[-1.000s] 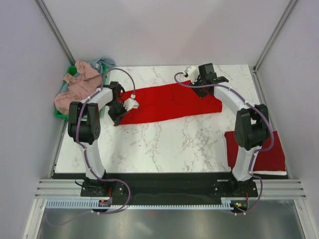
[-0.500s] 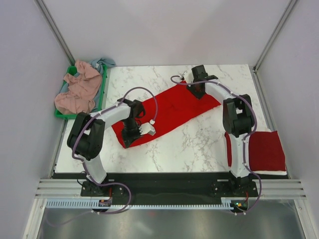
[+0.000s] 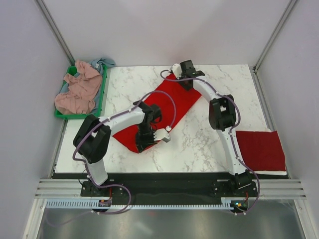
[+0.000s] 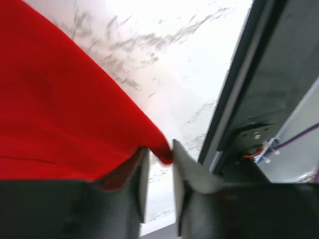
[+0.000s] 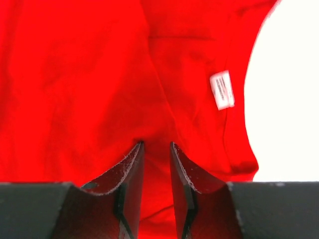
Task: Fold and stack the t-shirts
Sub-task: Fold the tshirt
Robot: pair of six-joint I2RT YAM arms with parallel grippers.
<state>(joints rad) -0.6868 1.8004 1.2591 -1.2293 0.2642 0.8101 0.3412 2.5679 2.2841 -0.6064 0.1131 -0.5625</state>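
My left gripper (image 4: 158, 155) is open at the near corner of the red t-shirt (image 3: 167, 107), my right gripper (image 5: 155, 149) is open over its far end; that loose corner could slip, collapsing the fold.

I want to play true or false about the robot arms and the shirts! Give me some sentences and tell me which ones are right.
1. The left gripper and the right gripper each pinch the spread red t-shirt. False: the fingers of both stand apart.
2. The pink t-shirt lies in the green bin. True.
3. The folded red t-shirt lies right beside the green bin. False: it lies at the near right corner of the table, on the other side from the bin.
4. The neck label on the spread red t-shirt is black. False: it is white.
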